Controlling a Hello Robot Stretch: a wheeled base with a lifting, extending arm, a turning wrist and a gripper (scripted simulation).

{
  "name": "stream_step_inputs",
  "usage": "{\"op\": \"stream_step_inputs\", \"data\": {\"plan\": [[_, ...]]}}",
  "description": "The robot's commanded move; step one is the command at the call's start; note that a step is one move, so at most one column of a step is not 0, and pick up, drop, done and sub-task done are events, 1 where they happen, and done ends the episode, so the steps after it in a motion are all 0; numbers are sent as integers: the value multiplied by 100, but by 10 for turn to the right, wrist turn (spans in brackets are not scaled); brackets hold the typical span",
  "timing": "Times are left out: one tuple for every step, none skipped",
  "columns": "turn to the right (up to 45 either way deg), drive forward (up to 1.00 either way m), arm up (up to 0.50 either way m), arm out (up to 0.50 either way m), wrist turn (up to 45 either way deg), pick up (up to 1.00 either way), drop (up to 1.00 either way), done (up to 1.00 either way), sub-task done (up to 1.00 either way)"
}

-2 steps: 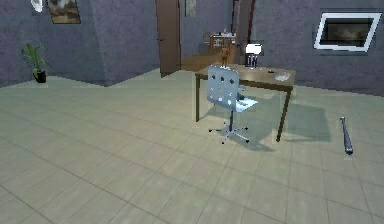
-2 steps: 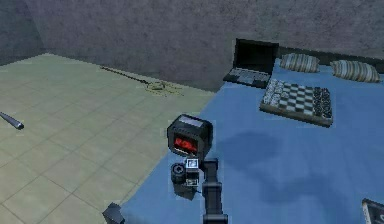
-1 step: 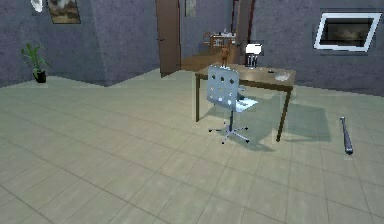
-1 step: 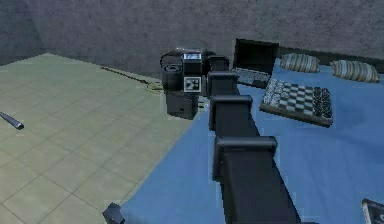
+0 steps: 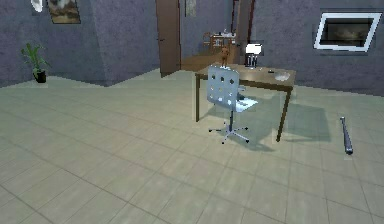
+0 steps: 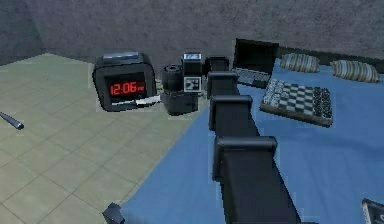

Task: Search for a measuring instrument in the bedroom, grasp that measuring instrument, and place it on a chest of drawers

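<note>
A black alarm clock [image 6: 125,85] with red digits hangs at the far end of my gripper [image 6: 158,88], above the tiled floor and just off the edge of a blue bed [image 6: 330,170]. The gripper holds this clock. Its dark body [image 6: 178,78] sits left of the two white marker squares [image 6: 192,64]. The dark arm bar [image 6: 235,140] rises from the arm side view's bottom edge and crosses the bed.
On the bed lie a laptop [image 6: 252,58], a chessboard [image 6: 300,100] and two striped pillows [image 6: 355,70]. A bat [image 6: 10,120] lies on the floor. Ahead stand a wooden desk [image 5: 270,88], a white swivel chair [image 5: 228,100], the same bat [image 5: 345,135], a plant [image 5: 37,62] and a door [image 5: 168,35].
</note>
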Motion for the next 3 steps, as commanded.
{"op": "stream_step_inputs", "data": {"plan": [[0, 0, 0, 0, -450, 0, 0, 0, 0], [0, 0, 0, 0, -450, 0, 0, 0, 0], [0, 0, 0, 0, -150, 0, 0, 0, 0]]}}
